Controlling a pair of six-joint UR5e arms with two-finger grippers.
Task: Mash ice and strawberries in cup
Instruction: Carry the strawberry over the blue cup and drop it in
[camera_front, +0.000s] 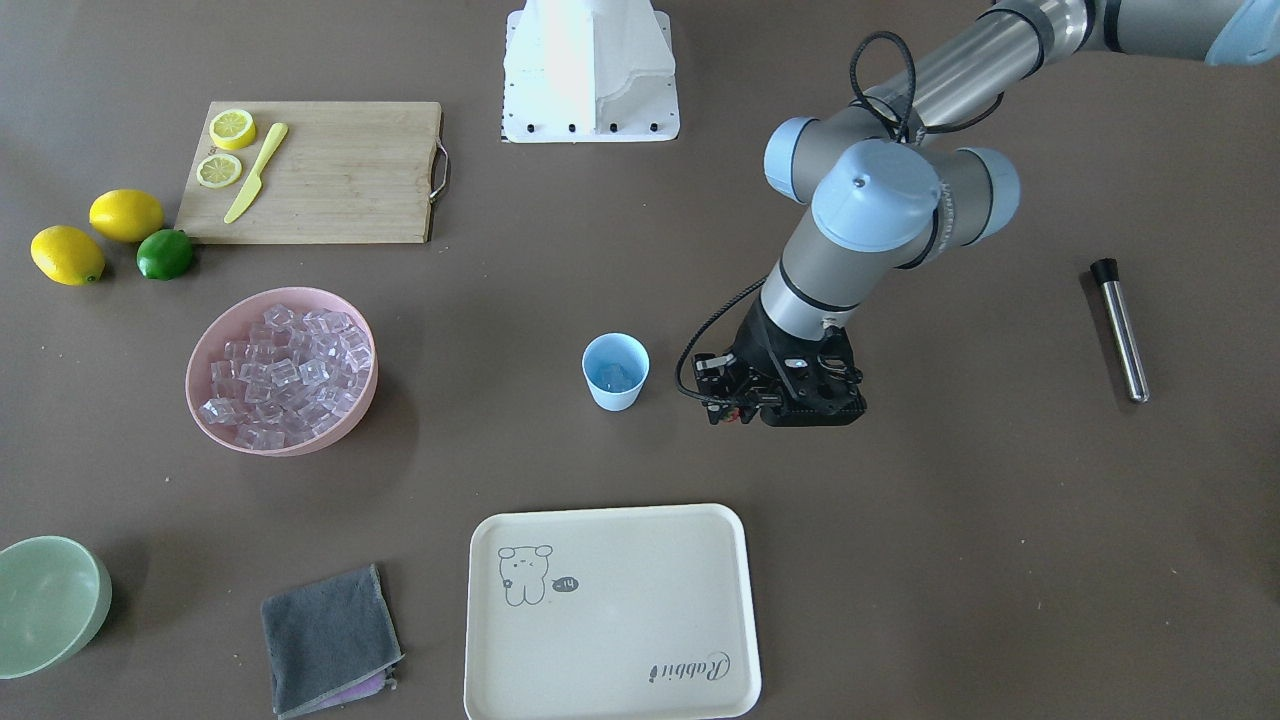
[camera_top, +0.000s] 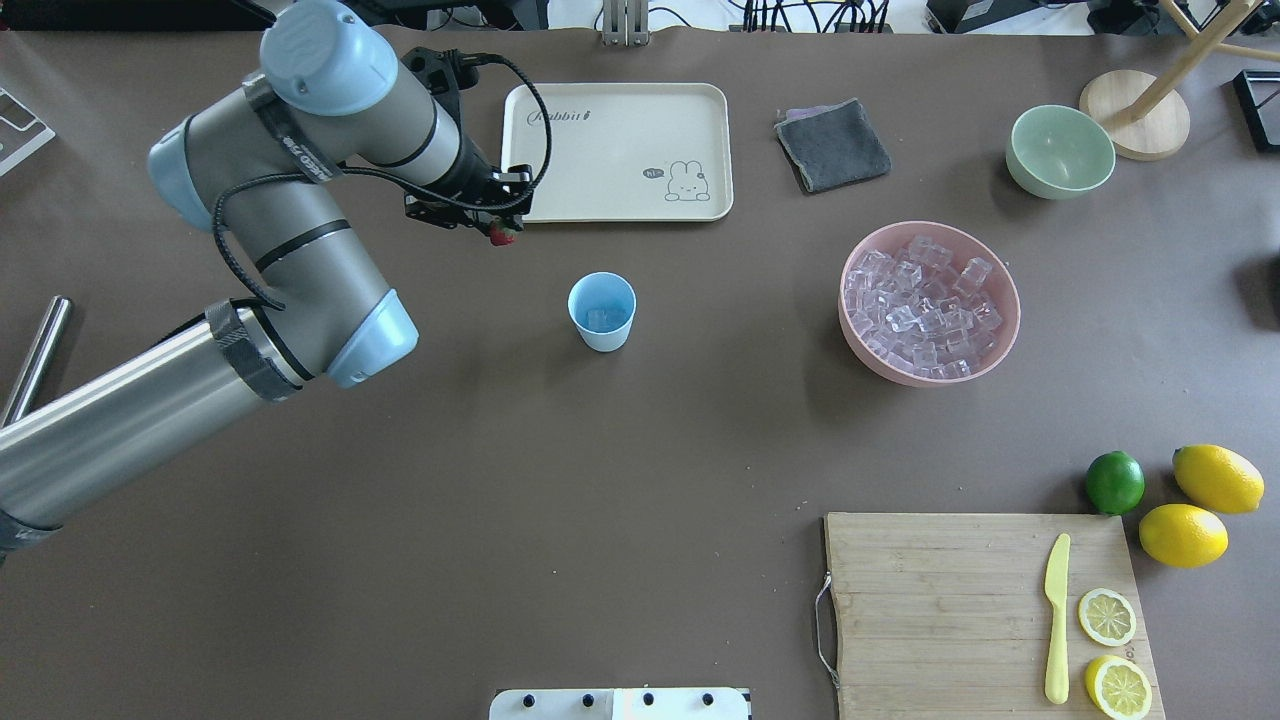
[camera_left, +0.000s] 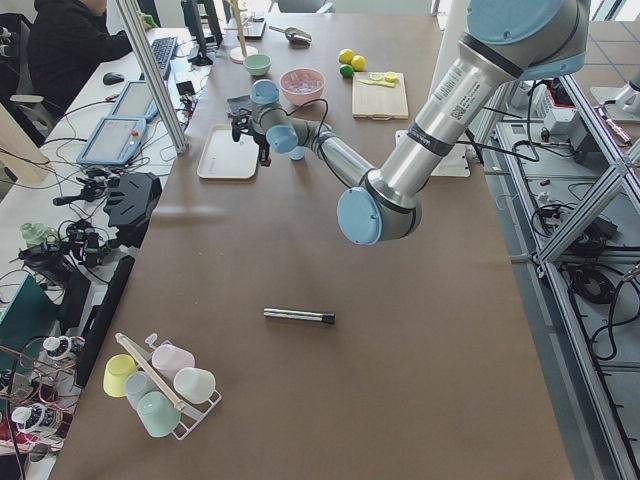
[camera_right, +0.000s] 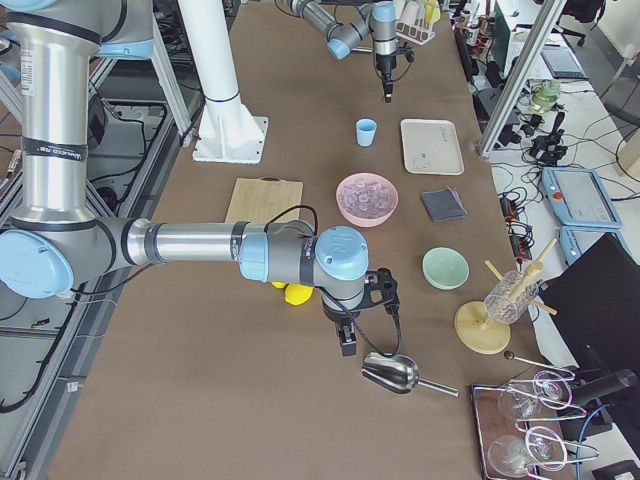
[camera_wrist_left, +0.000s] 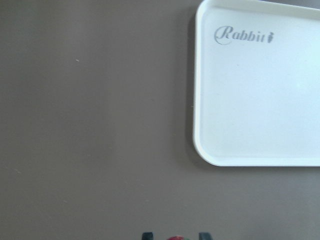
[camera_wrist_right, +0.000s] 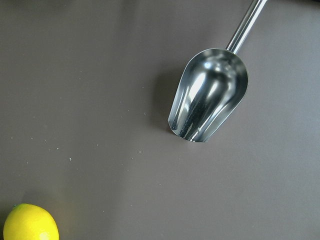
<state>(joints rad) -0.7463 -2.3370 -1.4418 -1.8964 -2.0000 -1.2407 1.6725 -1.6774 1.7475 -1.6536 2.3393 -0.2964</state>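
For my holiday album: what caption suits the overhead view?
Left gripper holds a tiny red strawberry near a small pale-blue plastic cup containing clear ice.

The left arm reaches forward with a bent elbow, the left gripper (camera_top: 500, 226) pointing down with its fingers clamped on a strawberry (camera_top: 503, 236). The right arm stretches out low, the right gripper (camera_right: 347, 343) pointing down, its grip unclear.

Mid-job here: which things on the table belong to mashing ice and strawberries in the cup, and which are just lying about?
For the job: cup, strawberry in the left claw, ice in the pink bowl, probably the metal stick for mashing.
Lying about: tray, cloth, green bowl, cutting board, knife, lemons, lime, scoop.
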